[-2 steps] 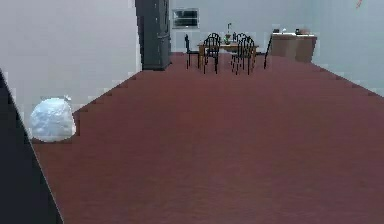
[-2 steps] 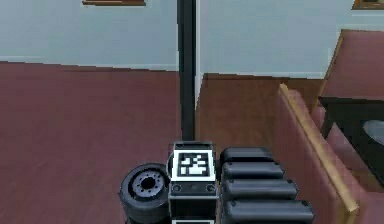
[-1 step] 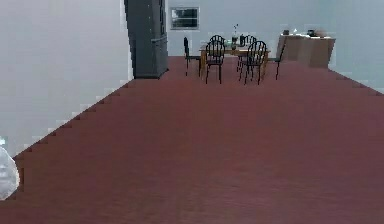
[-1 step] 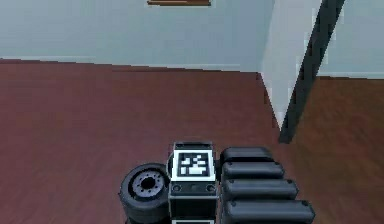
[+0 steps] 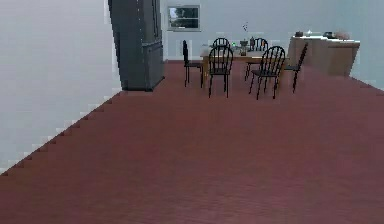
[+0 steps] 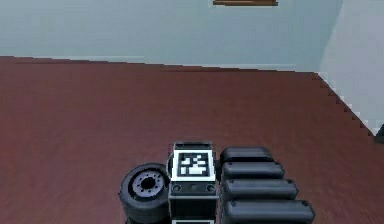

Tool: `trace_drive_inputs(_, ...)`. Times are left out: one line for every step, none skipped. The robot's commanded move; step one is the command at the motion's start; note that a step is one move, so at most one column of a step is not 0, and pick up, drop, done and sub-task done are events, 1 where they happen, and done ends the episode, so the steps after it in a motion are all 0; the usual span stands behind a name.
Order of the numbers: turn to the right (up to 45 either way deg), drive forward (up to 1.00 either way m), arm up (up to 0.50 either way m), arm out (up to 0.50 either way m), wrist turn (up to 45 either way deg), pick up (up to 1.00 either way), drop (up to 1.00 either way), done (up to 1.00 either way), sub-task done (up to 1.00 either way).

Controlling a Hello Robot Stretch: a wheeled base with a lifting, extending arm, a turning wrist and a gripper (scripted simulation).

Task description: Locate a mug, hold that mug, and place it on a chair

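Ops: forward view, left to right?
Me: pale wall (image 5: 45, 70), tall dark grey fridge (image 5: 137, 40), framed picture (image 5: 183, 17) on the back wall. Then a wooden table (image 5: 243, 58) ringed by black chairs (image 5: 268, 68), all upright. Light wood counter (image 5: 330, 55) far right. Red-brown floor (image 5: 200, 150) between me and all of it
Ops: mug?
Me: small item (image 5: 244, 46) on the table, a few bits (image 5: 328, 35) on the counter. Too small to call any of them a mug
Ops: hand?
Me: arm side view, bottom edge. My wheel (image 6: 147, 188) is the dark round body just left of the white marker square (image 6: 193, 165), with the arm segments (image 6: 255, 185) right of that. Can't make out the fingers, so I can't tell whether I'm holding anything
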Motion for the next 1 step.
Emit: trace_drive_inputs(0.0,1.0,0.0,0.0,0.0,0.0,0.0,0.0,0.0)
